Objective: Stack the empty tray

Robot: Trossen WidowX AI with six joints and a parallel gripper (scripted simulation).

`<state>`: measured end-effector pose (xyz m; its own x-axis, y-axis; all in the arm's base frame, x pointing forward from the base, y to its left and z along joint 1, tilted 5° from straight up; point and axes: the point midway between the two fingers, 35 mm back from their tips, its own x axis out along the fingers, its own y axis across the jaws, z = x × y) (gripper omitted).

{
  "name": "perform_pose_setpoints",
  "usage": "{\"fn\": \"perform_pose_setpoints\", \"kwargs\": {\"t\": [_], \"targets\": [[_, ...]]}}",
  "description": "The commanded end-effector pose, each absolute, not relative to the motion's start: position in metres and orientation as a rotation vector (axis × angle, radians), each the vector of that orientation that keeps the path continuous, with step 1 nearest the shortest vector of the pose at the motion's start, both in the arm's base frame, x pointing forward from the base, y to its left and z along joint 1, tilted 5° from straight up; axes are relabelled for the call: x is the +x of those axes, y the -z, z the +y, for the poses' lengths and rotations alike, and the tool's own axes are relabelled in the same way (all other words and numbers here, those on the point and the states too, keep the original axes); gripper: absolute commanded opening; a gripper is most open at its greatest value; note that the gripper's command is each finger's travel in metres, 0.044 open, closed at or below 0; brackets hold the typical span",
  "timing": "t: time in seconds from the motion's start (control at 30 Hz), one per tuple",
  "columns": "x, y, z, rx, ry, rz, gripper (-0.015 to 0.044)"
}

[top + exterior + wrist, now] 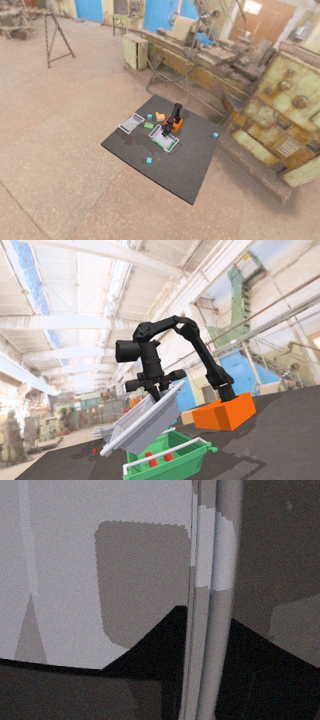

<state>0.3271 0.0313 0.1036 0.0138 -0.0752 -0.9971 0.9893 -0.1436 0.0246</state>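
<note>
The green tray (178,465) (159,144) stands on the table with red blocks (152,462) inside. Its near wire bar (165,452) and far wire bar (168,431) lie in across its top. My gripper (159,396) (165,134) (194,616) is shut on the rim of the empty grey tray (157,424) (162,139) (60,550). It holds that tray above the green one, clearly tilted: the gripped side is high, the opposite side low. Whether the low side touches the green tray or its bars I cannot tell. The held tray hides part of the green tray.
Another grey tray (131,123) (107,433) stands at the table's left. A green block (148,125), a tan block (160,117) and a blue cube (149,116) stand between it and my orange base (224,411). Another blue cube (149,160) is near the front edge.
</note>
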Motion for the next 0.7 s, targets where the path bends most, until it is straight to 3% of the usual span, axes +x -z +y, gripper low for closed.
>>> {"fn": "perform_pose_setpoints", "kwargs": {"t": [0.0,0.67], "targets": [[0.329,-0.098,0.031,1.272,1.324,1.058,0.0],[0.322,-0.079,0.03,1.272,1.324,1.058,0.0]]}}
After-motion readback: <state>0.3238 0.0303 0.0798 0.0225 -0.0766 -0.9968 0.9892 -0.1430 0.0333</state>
